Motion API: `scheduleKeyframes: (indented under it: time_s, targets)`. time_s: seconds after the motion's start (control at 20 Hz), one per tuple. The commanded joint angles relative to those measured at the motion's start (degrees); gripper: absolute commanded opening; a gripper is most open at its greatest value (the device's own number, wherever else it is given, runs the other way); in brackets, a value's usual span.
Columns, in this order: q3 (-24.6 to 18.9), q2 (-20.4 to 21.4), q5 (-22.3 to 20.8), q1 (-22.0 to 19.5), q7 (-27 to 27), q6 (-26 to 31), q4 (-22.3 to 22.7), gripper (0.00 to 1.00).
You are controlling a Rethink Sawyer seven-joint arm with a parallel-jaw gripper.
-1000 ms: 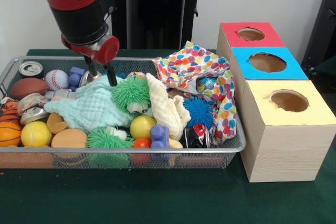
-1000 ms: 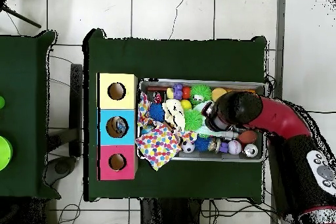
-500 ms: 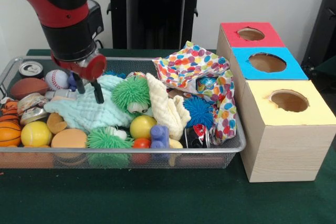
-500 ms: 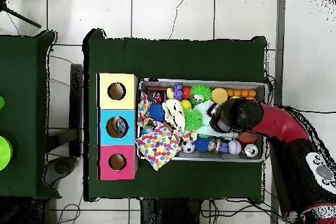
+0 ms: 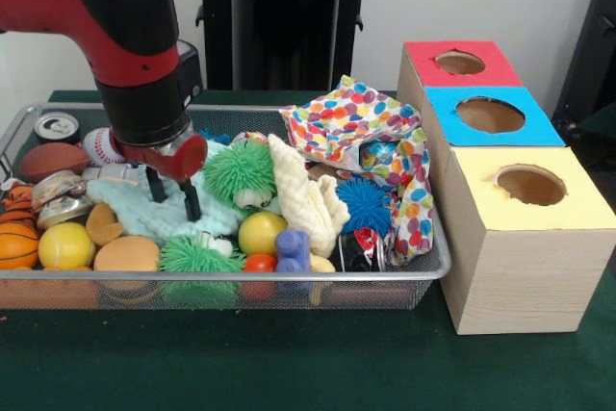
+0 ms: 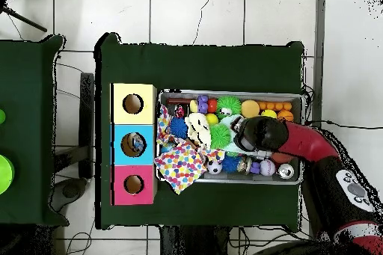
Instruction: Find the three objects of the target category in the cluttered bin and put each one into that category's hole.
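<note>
End effector [image 5: 174, 197] hangs with its two fingers spread apart and empty, tips touching or just above the mint-green washcloth [image 5: 144, 209] that lies crumpled directly beneath it in the wire-mesh bin [image 5: 289, 281] on the bench. If cloths are the target category, this is the nearest one, with a cream cloth [image 5: 306, 201] off toward the boxes and a polka-dot cloth [image 5: 354, 122] beyond, near the blue box [image 5: 491, 115]. Judgement: washcloth is light, limp, not fragile; pinch a raised fold near its middle so it lifts clear of the spiky green ball [image 5: 241, 172] beside it.
</note>
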State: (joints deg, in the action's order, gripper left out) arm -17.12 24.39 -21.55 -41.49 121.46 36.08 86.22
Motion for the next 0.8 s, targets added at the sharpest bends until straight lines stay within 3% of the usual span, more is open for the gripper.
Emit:
scheduleKeyframes:
  time_s: [0.05, 0.2, 0.55, 0.8]
  targets:
    - [-4.81, -4.36, -3.26, -0.04, -6.21, -5.06, 3.98, 0.00]
    - [-4.56, -4.35, -3.03, 0.15, -4.53, -6.71, 4.79, 0.00]
    - [-4.23, -3.88, -2.84, 1.19, -5.92, -3.71, 3.77, 0.00]
    - [-5.16, -0.48, -1.30, 1.49, -6.59, 0.01, 5.39, 0.00]
